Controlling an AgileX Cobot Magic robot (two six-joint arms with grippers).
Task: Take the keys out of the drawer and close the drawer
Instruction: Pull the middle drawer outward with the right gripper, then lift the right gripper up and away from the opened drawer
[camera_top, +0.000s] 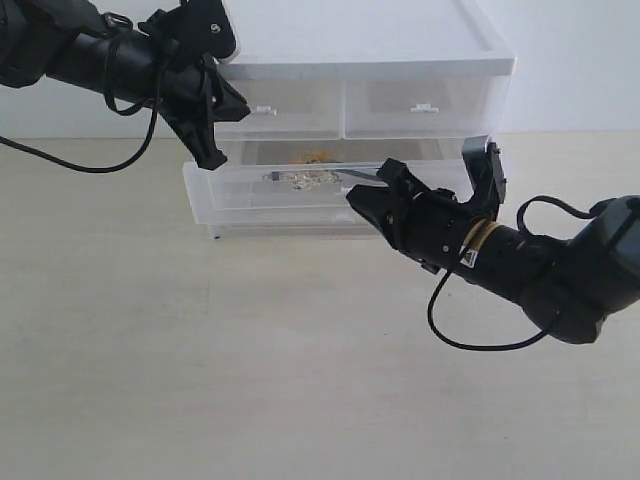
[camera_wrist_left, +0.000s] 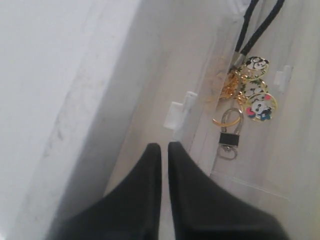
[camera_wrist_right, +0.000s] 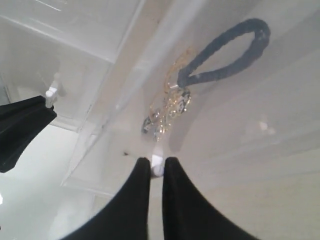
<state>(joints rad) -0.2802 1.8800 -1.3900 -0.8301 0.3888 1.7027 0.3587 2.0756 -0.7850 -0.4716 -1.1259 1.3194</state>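
Keys (camera_top: 305, 178) lie inside the pulled-out drawer (camera_top: 250, 205); right fingers (camera_wrist_right: 135, 200) pinch its white tab (camera_wrist_right: 157, 164); left fingers (camera_wrist_left: 142, 195) are closed and empty.

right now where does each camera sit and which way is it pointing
exterior view: off the arms, facing the front of the translucent white plastic drawer unit; both black arms show, left gripper and right gripper at the open lower drawer.
left wrist view: on the left wrist, looking past its shut fingers at the gold-coloured keys.
right wrist view: on the right wrist, looking into that drawer, fingers pinching its small white tab handle.
shared: both wrist views show the keys and their black cord loop.
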